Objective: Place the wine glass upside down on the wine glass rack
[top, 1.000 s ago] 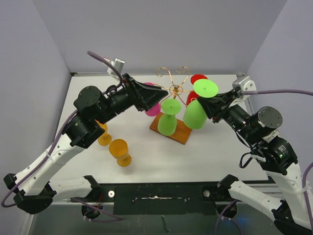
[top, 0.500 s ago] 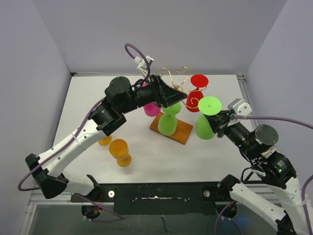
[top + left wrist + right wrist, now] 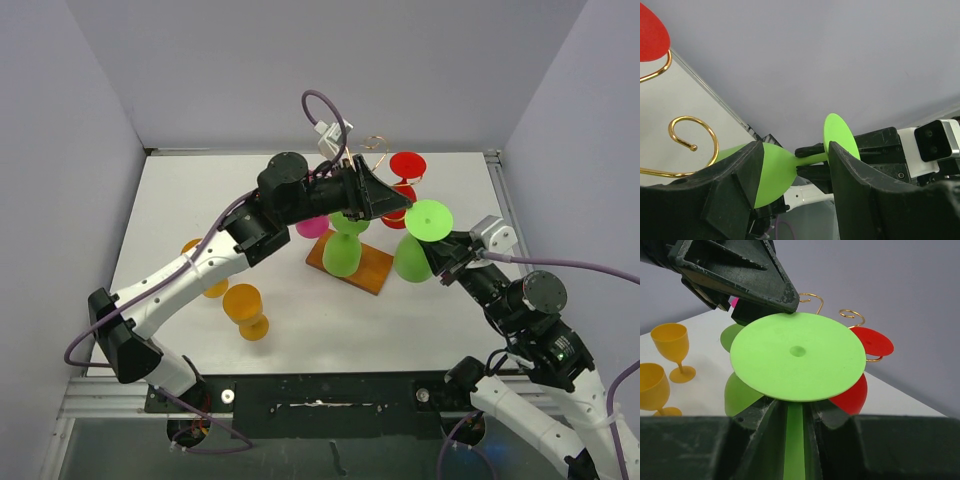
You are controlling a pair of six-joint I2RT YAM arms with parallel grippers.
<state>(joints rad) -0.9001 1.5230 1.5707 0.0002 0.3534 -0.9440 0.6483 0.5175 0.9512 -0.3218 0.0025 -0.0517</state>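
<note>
Right gripper (image 3: 794, 416) clamped on the stem of the green wine glass (image 3: 797, 355), which is inverted and tilted, its foot uppermost just past the grip. Left gripper (image 3: 396, 206) has its jaws spread with nothing between them, and its tips lie at the far rim of the foot. Wine glass rack (image 3: 372, 270) stands ahead and left of the right gripper, close beside the held glass; contact between the two cannot be told.
</note>
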